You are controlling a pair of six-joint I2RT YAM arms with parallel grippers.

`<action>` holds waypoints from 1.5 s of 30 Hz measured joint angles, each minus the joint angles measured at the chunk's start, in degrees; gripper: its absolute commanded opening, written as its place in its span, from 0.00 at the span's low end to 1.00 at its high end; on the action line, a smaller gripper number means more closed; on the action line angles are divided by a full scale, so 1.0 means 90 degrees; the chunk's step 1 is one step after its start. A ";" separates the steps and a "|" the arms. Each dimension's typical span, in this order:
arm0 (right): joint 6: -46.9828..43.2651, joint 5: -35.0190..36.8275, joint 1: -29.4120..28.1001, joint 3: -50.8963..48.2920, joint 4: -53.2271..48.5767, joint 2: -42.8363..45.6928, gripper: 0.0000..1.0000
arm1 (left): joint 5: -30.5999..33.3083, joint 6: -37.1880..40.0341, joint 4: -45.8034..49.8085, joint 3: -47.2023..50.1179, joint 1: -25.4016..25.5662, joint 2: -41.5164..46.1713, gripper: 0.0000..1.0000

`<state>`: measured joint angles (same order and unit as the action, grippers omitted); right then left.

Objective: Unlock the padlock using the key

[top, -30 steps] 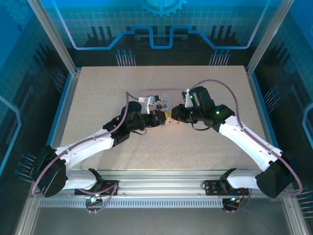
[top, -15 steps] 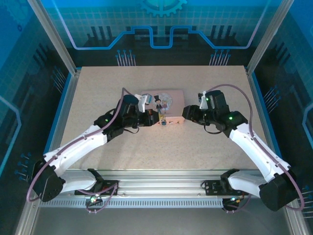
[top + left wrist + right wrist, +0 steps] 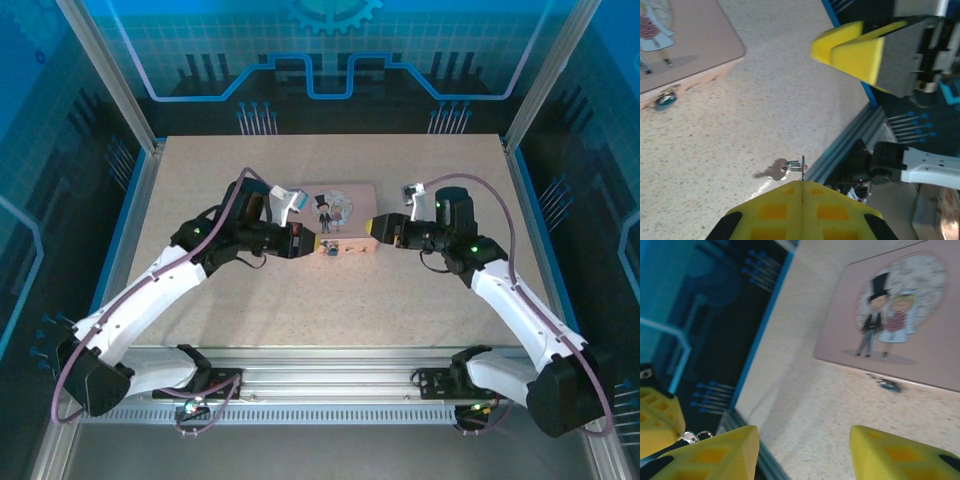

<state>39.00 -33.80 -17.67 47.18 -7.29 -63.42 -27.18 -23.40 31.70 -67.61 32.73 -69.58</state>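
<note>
One padlock [image 3: 329,250] hangs on closed pink tin [image 3: 345,195].

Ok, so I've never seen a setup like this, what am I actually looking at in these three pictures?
Two white robot arms are bolted to the near edge of a table. The wide picture looks down from above and behind them. The other two come from a camera on each wrist, so the yellow fingers there belong to that arm's own claw. On the table lies a pink tin with a cartoon couple, and a tiny blue padlock sits at its near edge. The left claw is closed; a small silvery key on a ring is held between its tips. The right claw is open and empty.
</note>
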 measured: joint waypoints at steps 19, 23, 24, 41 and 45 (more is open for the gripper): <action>0.0641 -0.1435 -0.0857 -0.0542 0.2475 0.0177 0.44 | -0.1035 -0.0073 -0.0619 0.0170 0.0000 -0.0022 0.00; 0.0595 -0.1472 -0.0962 -0.0534 0.2482 0.0146 0.43 | -0.1078 -0.0075 -0.0738 0.0211 0.0000 -0.0022 0.00; 0.0568 -0.1481 -0.1005 -0.0529 0.2482 0.0129 0.41 | -0.1088 -0.0078 -0.0758 0.0211 0.0000 -0.0022 0.00; 0.0401 -0.1537 -0.1168 -0.0483 0.2409 0.0080 0.36 | -0.1253 -0.0248 -0.1010 0.0301 0.0000 0.0012 0.00; 0.0391 -0.1542 -0.1188 -0.0483 0.2382 0.0080 0.31 | -0.1328 -0.0299 -0.1107 0.0364 0.0000 0.0044 0.00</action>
<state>42.52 -47.68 -28.36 42.83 14.15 -62.70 -39.13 -26.09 21.74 -64.34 32.73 -69.19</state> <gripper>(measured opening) 0.333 0.055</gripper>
